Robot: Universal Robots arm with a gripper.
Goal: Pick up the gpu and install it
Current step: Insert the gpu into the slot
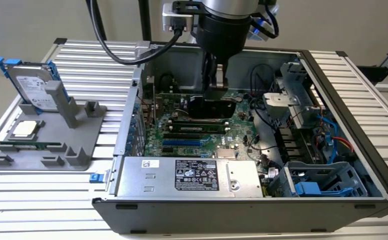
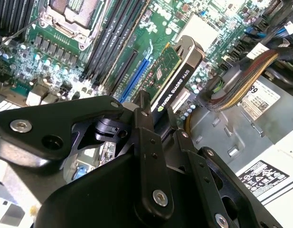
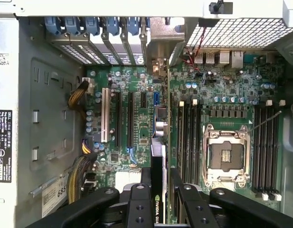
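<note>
The gripper is clamping the gpu edge-on above the motherboard inside the open computer case; the case is sitting on a ribbed aluminium table.

An open grey metal computer case lies on the ribbed aluminium tabletop, its green motherboard exposed. On the exterior view's left, a grey plastic holder carries a grey hard drive with blue rails and a small square silver CPU chip.
</note>
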